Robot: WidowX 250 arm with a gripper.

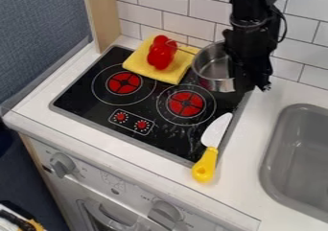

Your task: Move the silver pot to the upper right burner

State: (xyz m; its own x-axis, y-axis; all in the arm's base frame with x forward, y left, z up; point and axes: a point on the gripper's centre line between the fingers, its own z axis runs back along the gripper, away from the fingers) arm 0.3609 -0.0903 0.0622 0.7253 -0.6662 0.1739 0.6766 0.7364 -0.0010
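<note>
Silver pot noted at the far right corner of the stovetop, immediately left of the claw; I cannot tell whether the claw is wide, narrow or gripping.

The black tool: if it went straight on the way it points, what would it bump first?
Pointing down by the silver pot, the tool would probably meet the right edge of the stovetop first, or the white counter; depth is unclear.
</note>
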